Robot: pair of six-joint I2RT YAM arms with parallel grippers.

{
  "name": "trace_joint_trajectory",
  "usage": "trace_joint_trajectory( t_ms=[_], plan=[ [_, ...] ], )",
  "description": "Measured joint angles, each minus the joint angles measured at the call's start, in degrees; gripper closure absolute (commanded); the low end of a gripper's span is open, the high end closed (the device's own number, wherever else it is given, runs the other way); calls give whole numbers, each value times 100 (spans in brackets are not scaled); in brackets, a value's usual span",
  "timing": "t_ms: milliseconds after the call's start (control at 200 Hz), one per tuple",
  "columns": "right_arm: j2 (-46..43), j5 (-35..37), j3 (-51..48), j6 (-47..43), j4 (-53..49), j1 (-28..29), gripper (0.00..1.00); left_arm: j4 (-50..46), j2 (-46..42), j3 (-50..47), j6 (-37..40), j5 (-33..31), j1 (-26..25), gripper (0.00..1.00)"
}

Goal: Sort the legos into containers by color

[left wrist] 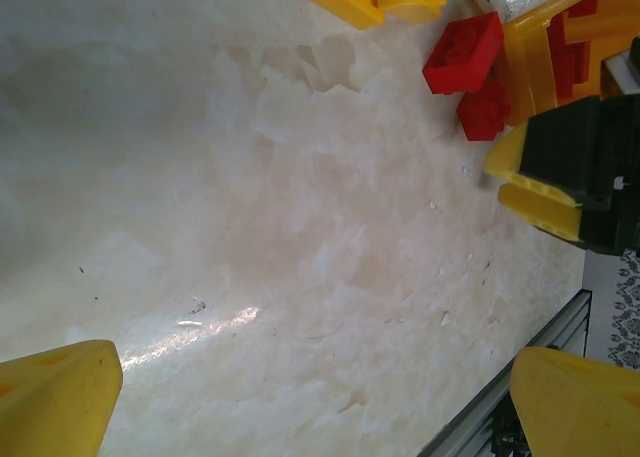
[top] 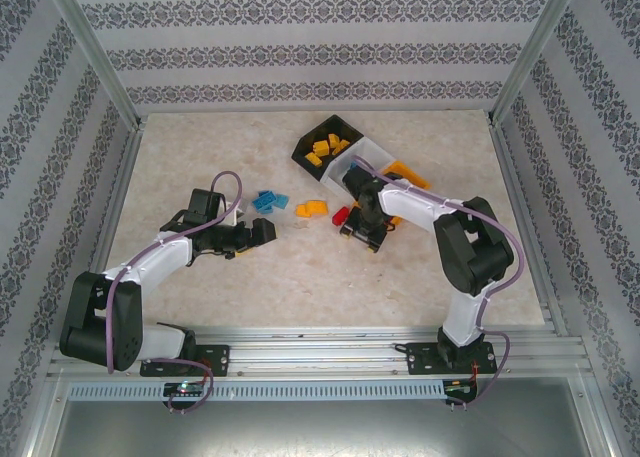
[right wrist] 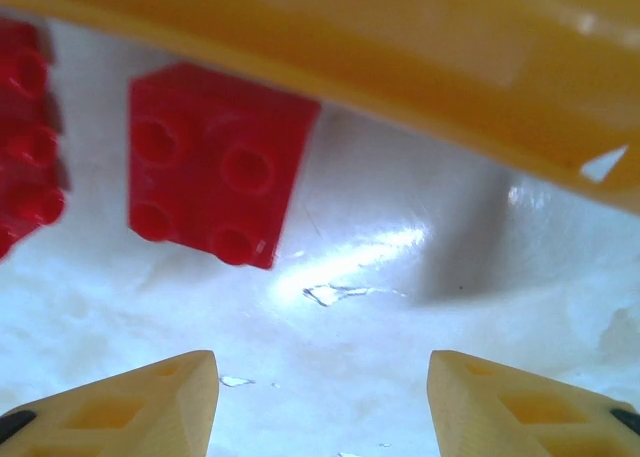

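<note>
Right gripper (right wrist: 320, 397): jaws partly apart, nothing between them, low over the table (right wrist: 400, 277)
Left gripper (left wrist: 318, 407): spread wide, empty
Red lego (right wrist: 215, 177): lies studs up just ahead of the right gripper, close to the orange-yellow bin (right wrist: 400, 37) wall
Handling: light, rigid, slick plastic; probably best pinched across two flat sides
Room: bin wall crowds the far side, second red lego (right wrist: 25, 127) close by; nearer table open
</note>
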Motion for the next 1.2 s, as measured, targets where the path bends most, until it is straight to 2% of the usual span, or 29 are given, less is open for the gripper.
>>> trace_joint_trajectory(
  t_ms=[575,1199],
  plan=[
    [931,31,977,-81,-136,-345,40,-127,0,0,2,-7,0,0],
    [938,90,953,-168,-107,-372,64,-144,2,4,4,-114,0,0]
  ],
)
